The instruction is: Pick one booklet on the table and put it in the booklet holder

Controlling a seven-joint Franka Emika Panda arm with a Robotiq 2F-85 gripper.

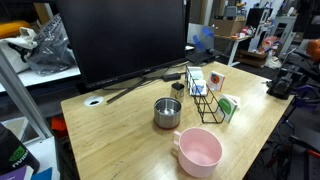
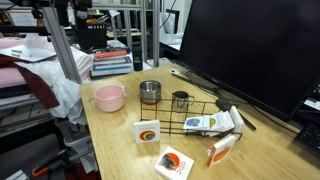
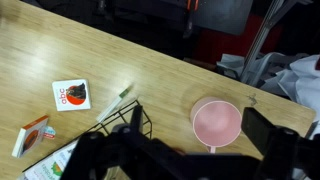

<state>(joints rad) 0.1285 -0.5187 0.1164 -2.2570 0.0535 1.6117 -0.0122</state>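
The booklet, green and white (image 1: pixel 230 107), stands beside the black wire booklet holder (image 1: pixel 205 102) on the wood-grain table (image 1: pixel 120 140). The holder also shows in an exterior view (image 2: pixel 200 117) and in the wrist view (image 3: pixel 125 120). White-and-blue booklets (image 2: pixel 212 122) lie against it. My gripper (image 3: pixel 195 140) is open and empty. It hangs high above the table, over a pink cup (image 3: pixel 220 122) and to the right of the holder. I cannot make out the gripper in the exterior views.
A steel cup (image 1: pixel 167 112) and the pink cup (image 1: pixel 198 150) stand near the holder. One white booklet with a red mark lies flat, and an orange-and-white one (image 2: pixel 222 150) stands tilted. A large monitor (image 1: pixel 130 40) stands at the table's back, beside a small cup (image 2: pixel 181 100).
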